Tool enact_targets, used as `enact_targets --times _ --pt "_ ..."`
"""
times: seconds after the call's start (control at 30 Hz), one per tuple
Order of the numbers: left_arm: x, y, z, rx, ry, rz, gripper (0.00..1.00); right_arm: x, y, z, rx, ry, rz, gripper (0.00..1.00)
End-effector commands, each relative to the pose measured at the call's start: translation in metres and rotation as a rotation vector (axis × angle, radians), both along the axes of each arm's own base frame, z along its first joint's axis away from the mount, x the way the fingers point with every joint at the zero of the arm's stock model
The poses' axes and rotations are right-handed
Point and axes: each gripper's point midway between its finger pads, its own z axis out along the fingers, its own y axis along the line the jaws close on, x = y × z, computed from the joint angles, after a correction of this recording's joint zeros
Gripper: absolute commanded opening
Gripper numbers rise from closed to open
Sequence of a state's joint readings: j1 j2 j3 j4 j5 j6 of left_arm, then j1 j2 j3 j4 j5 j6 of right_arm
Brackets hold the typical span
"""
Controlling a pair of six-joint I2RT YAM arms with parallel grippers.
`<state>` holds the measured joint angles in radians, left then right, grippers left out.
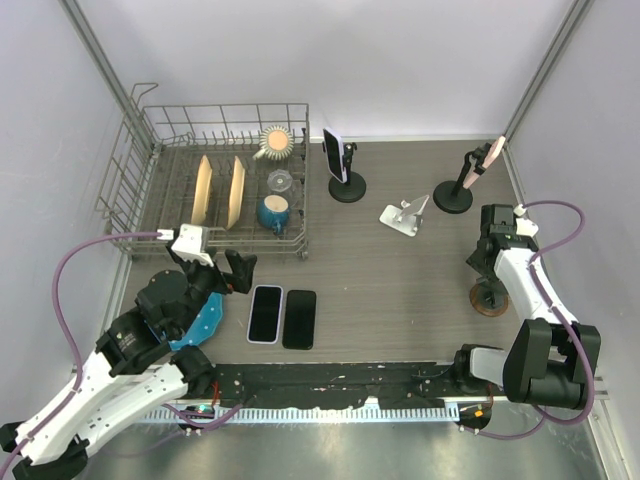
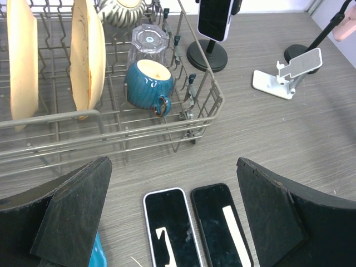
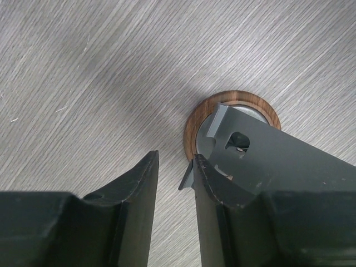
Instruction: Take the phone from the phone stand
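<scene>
Note the left gripper [image 2: 172, 167], spread wide and empty, above two flat phones [image 2: 172, 228]; note the right gripper [image 3: 175, 161], narrowly parted and empty, over a wood-rimmed disc [image 3: 231, 97]. Reach past the dish rack [image 2: 55, 119] to the phone [image 1: 334, 155], held in the black stand [image 1: 347, 188] at the far middle. Close on the long edges clear of the clamp and lift straight up to avoid tipping. Check the top view for the pink phone [image 1: 493, 152], cropped in the left wrist view.

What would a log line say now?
left jaws open over flat phones | right jaws narrowly open, by wooden ring | phone on black stand
</scene>
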<state>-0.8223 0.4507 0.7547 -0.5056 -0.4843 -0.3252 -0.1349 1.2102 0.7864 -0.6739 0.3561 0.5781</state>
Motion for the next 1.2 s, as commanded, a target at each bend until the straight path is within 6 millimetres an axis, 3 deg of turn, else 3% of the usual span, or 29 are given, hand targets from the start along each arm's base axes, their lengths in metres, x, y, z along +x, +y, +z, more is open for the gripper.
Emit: enact_targets --times 0.0,0.43,0.7,0.8,1.0,1.17 --pt "0.001 -0.008 0.009 -0.047 -0.023 -0.026 1.0 0.007 -0.008 0.005 -0.039 -0.034 -0.017 0.36" --pt "0.002 -0.009 0.007 -0.041 -0.015 -0.029 1.0 0.0 0.002 -0.002 0.007 0.008 0.033 0.3" --pt "0.002 -0.008 0.007 -0.042 -0.017 -0.028 1.0 0.002 0.003 -0.003 0.009 0.021 0.063 0.12" --pt "0.002 -0.008 0.006 -0.04 -0.015 -0.023 1.0 0.007 0.004 -0.001 0.014 0.012 0.08 0.01" --pt "0.003 -0.007 0.005 -0.038 -0.013 -0.019 1.0 0.021 0.007 0.013 0.012 -0.06 0.12 0.01" --pt "0.003 -0.008 0.004 -0.038 -0.009 -0.02 1.0 0.046 0.011 0.035 -0.001 -0.162 0.214 0.01"
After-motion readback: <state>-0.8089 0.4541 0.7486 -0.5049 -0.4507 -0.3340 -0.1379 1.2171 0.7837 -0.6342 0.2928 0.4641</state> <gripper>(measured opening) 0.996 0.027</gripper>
